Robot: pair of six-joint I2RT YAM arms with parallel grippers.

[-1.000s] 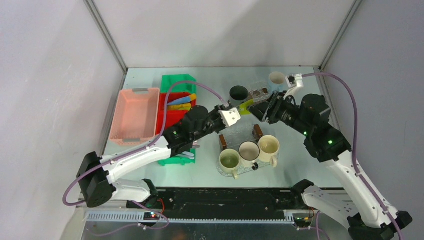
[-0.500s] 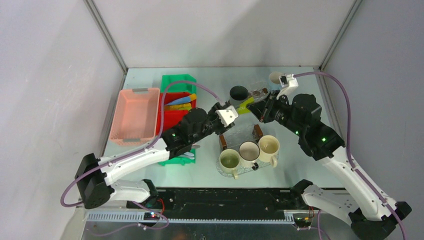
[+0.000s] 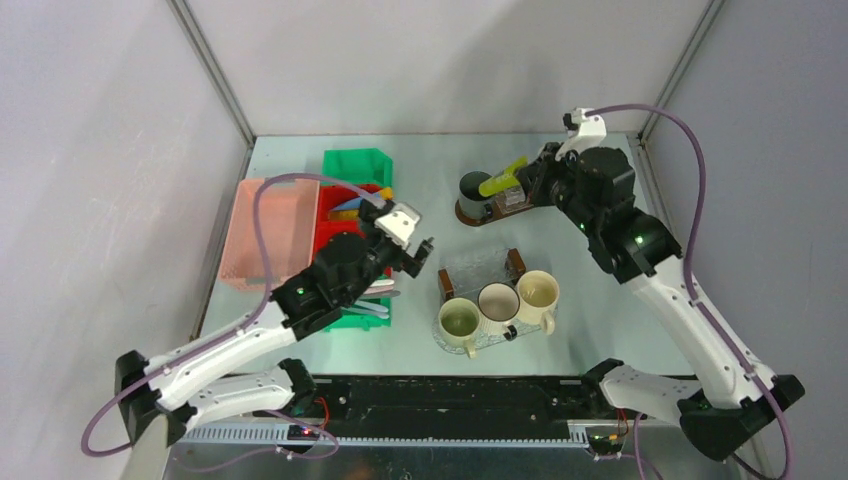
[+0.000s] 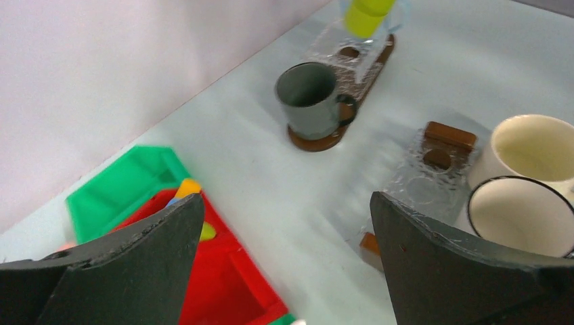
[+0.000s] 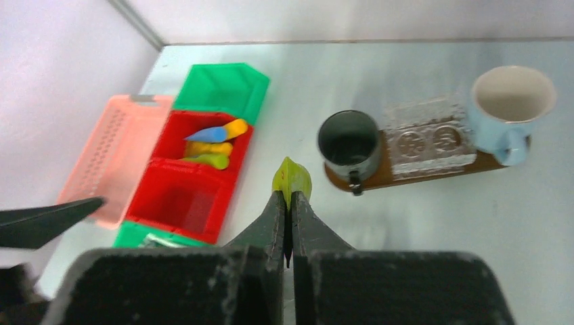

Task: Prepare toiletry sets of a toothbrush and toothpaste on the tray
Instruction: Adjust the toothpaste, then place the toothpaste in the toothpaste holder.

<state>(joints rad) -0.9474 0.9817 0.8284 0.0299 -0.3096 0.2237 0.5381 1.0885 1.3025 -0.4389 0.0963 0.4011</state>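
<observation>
**Q:** What does the overhead view show that the wrist views do not?

**A:** Both arms at once. Upper right of centre: the right gripper [image 3: 517,179] is clamped on a yellow-green tube [image 3: 497,183], in the air just beside the dark mug [image 3: 476,187] on the far tray [image 3: 470,215]. Left of centre: the left gripper [image 3: 412,243], jaws spread wide with nothing between them, beside the red bin [image 3: 340,238]. Lower centre: the near tray [image 3: 480,266] carrying three mugs [image 3: 498,302] in a row. The right arm hides the far tray's right end.

**Q:** And the right wrist view?

**A:** It shows that hidden end. Upper right: a pale blue mug [image 5: 512,98] on the same tray as the dark mug, with a clear ribbed section between them. Centre: two fingers [image 5: 274,217] pressed together on the tube. Left: loose tubes [image 5: 215,143] in blue, yellow and orange in the red bin's upper compartment, with the green bin [image 5: 223,84] above and the pink basket [image 5: 108,152] at far left.

**Q:** And the left wrist view?

**A:** Dark fingers at the lower corners, well apart and framing bare table. The tube is cut off at the top edge.

**Q:** How does the tube look?

**A:** Small, flat and bright yellow-green. It lies slanted in the overhead view. Whether it hangs directly over the dark mug cannot be told.
</observation>
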